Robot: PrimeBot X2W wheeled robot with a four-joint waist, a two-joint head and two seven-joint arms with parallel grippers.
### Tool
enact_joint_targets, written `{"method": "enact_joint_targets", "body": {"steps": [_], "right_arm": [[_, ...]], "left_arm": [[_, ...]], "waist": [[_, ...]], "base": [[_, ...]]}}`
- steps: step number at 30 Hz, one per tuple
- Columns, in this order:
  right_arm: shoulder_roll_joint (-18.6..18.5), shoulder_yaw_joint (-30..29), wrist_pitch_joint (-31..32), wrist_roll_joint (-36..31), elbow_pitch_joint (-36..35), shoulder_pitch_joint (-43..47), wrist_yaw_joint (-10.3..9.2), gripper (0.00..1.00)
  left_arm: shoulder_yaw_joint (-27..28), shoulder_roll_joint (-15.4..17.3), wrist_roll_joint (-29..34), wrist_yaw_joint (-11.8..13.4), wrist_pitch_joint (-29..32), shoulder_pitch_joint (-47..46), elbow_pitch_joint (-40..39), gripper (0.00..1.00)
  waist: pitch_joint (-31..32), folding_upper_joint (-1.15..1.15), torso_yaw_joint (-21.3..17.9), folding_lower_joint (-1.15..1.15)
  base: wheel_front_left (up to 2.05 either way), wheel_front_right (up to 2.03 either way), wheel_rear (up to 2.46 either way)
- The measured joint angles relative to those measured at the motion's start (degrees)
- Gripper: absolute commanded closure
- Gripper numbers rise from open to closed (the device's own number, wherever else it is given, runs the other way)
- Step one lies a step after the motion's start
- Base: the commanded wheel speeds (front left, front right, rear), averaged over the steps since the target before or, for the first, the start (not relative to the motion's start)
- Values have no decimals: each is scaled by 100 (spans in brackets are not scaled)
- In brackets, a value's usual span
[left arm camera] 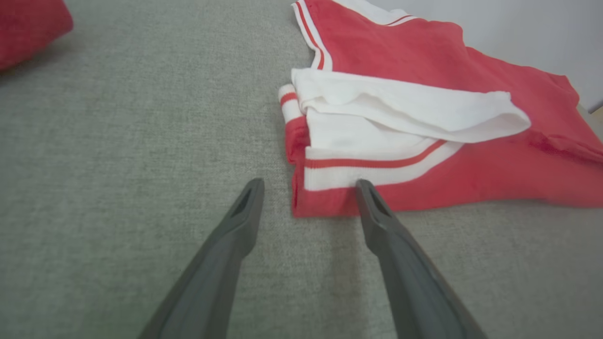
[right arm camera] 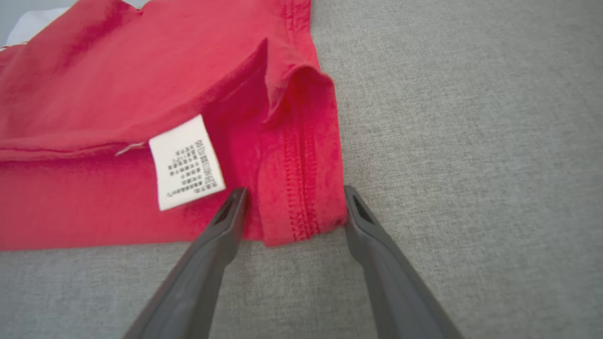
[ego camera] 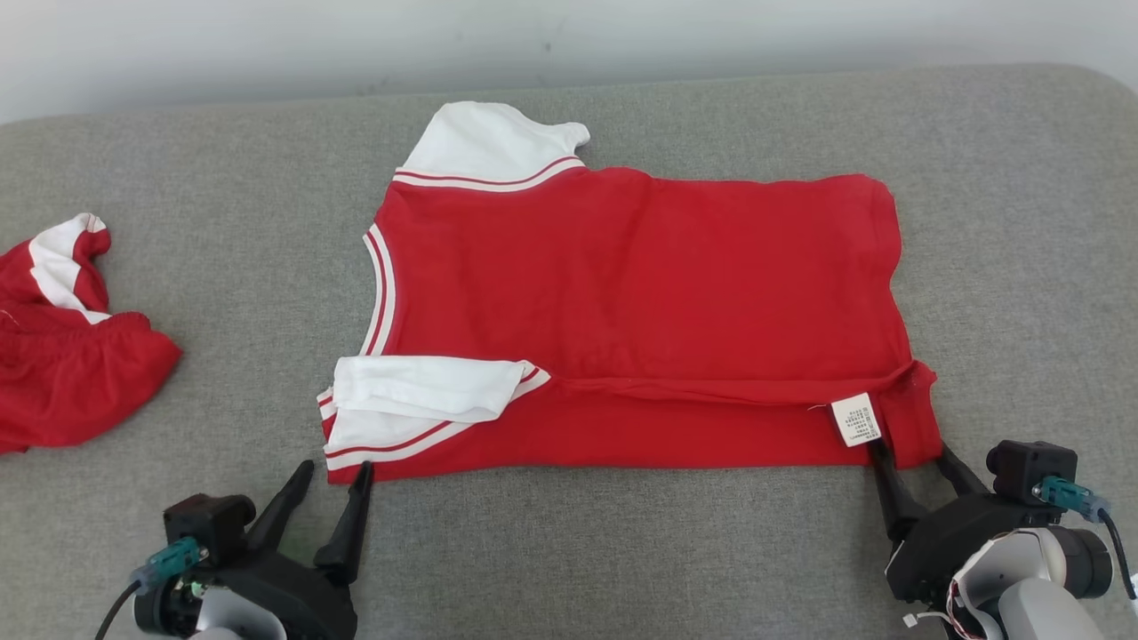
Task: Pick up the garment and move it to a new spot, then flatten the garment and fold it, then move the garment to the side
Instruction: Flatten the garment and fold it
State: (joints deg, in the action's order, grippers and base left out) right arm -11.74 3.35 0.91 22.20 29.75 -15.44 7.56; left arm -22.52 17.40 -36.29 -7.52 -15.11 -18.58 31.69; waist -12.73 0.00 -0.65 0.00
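- Across the middle of the grey padded surface (ego camera: 622,551) lies the garment (ego camera: 640,293), a red top with white sleeves and red-and-white striped trim. It is spread flat, neck end toward the robot's left and hem toward its right.
- Its near long edge is folded over onto the body, so a band of doubled red cloth runs along the side closest to the robot, with a crease line just above it.
- On that band the near sleeve (ego camera: 427,387) lies turned in, white and rumpled, over the striped trim. The far sleeve (ego camera: 489,138) sticks out past the far edge.
- A white care label (ego camera: 855,420) with small dark print shows on the folded band, near the hem corner.
- The left gripper (ego camera: 335,467) rests low at the near neck-end corner, jaws wide apart and holding nothing. In the left wrist view one fingertip meets the red edge under the trim and the other lies over bare surface beside the cloth.
- The right gripper (ego camera: 909,449) sits at the near hem corner, likewise spread wide and gripping nothing. In the right wrist view its fingers (right arm camera: 219,235) stand on either side of the stitched hem corner, which lies flat between them.
- Well apart to the robot's left is a second red and white garment (ego camera: 71,356), crumpled in a heap at the edge of the head view.
- Behind the surface rises a pale wall (ego camera: 267,44).
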Motion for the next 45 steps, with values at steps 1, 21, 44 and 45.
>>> {"method": "enact_joint_targets", "body": {"steps": [1, 21, 44, 45], "right_arm": [[-14, 20, -27, -46, 51, -31, 0, 0], [2, 437, -455, 256, 495, 81, 0, 100], [-20, -111, 145, 430, -1238, 2053, 0, 0], [20, -138, 103, 410, -1269, 2059, 0, 0]], "left_arm": [[-19, -23, 1, 0, -1, -42, 78, 0], [222, -211, -265, -4, -1, 216, 153, 100], [724, -737, 277, 43, -1, 1790, -570, 0], [784, -781, 249, 43, -1, 1790, -590, 0]], "waist": [[-19, 0, 4, 0], [416, 0, 147, 0], [1044, -1, 388, 0], [1051, -1, 380, 0]], "base": [[0, 0, 0], [0, 0, 0], [0, 0, 0], [0, 0, 0]]}}
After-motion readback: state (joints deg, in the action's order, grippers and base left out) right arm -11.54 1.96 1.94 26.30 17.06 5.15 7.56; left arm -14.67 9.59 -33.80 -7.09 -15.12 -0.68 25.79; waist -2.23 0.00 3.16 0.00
